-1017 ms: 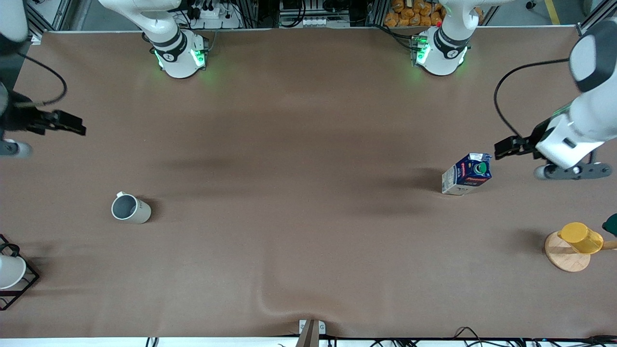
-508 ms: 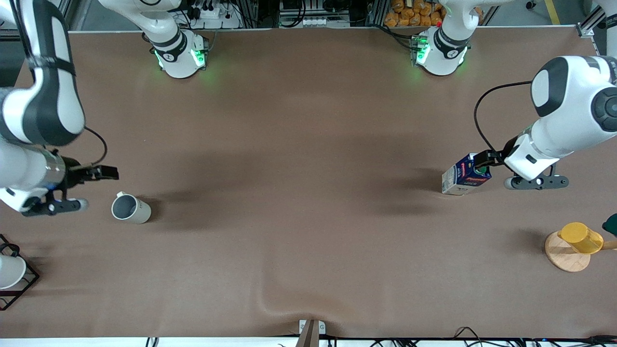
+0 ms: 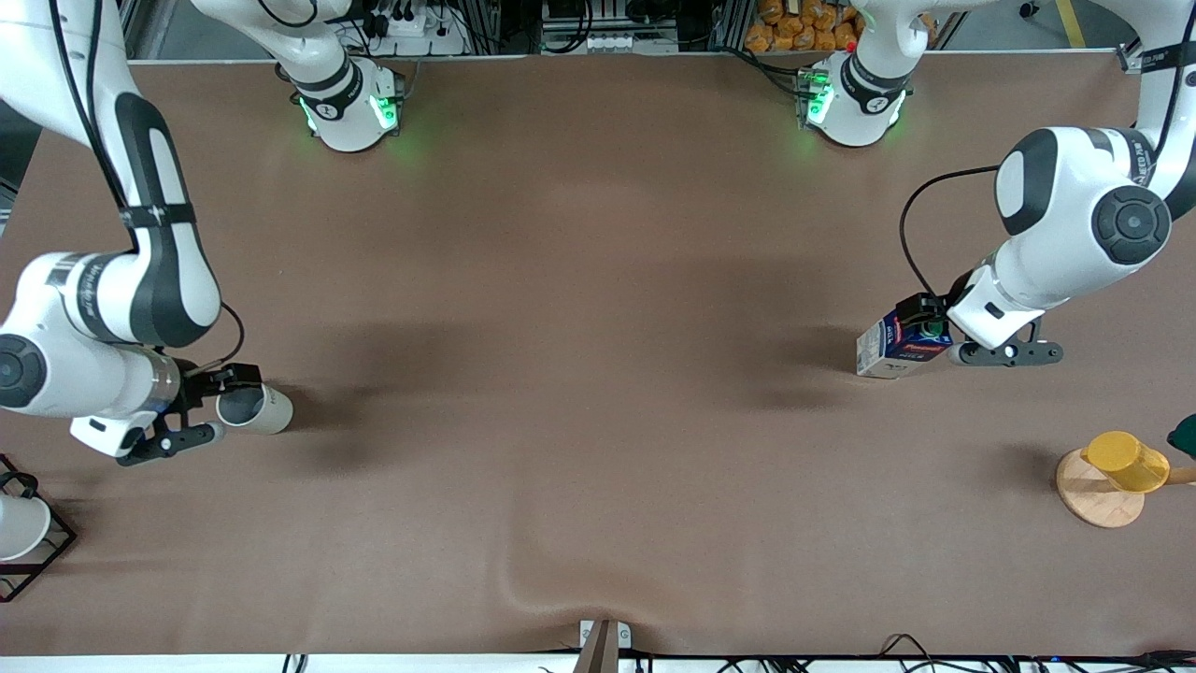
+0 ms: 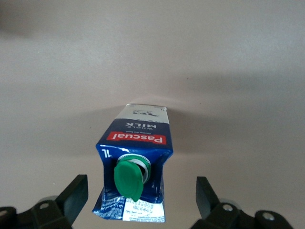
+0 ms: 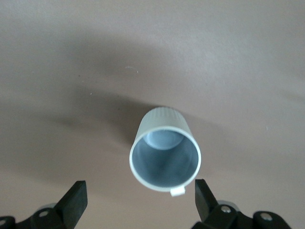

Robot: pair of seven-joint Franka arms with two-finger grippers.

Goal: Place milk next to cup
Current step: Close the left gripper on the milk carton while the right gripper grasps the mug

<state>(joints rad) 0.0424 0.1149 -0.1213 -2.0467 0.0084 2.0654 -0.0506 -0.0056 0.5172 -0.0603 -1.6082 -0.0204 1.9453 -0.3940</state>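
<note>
Milk [image 3: 903, 341] upright on tabletop [image 3: 598, 374], well apart from cup [image 3: 254, 408] toward left arm's end; left gripper [image 4: 138, 198] over milk and right gripper [image 5: 136, 200] over cup, both jaws released: centre the carton top between the left jaws before clenching.

The left gripper [image 3: 927, 318] covers the milk's [image 3: 895, 344] top in the front view, cap barely peeking out at middle right. In the left wrist view both fingers [image 4: 72, 198] run off the bottom edge, and the small print on the milk [image 4: 136, 164] is too fine to read. At lower left of the front view the right gripper [image 3: 224, 397] hides the cup's [image 3: 254, 409] handle side. In the right wrist view the fingers [image 5: 74, 202] are cut by the bottom edge too. A rack [image 3: 33, 551] and white cup [image 3: 19, 525] are clipped at the frame's lower-left edge; a dark-green thing [image 3: 1183, 435] is cut off at the right edge, unidentifiable.
</note>
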